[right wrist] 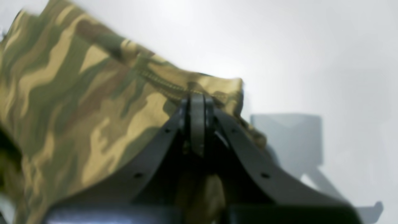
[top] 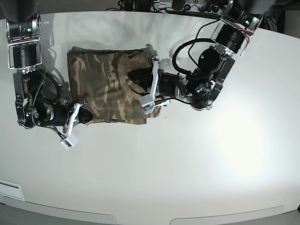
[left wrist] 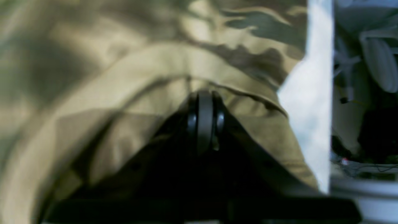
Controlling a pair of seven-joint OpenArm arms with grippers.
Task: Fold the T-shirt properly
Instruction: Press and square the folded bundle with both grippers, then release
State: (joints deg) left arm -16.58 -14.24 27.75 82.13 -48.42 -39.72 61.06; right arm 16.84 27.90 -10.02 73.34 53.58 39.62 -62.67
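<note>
The camouflage T-shirt (top: 108, 84) lies partly folded on the white table (top: 211, 164), at its far left. In the left wrist view, my left gripper (left wrist: 203, 96) is shut on the shirt's tan neck band (left wrist: 174, 62). From the base view that gripper (top: 135, 77) sits over the shirt's right part, reaching in from the right. My right gripper (right wrist: 197, 99) is shut on a seamed edge of the T-shirt (right wrist: 77, 93), lifting the cloth slightly. In the base view it (top: 86, 112) holds the shirt's near left corner.
Cables and equipment (top: 187, 5) lie along the table's far edge. Off the table edge (left wrist: 320, 124) the left wrist view shows blurred clutter (left wrist: 373, 62). White tabletop (right wrist: 311, 46) stretches to the right of the shirt and toward the front.
</note>
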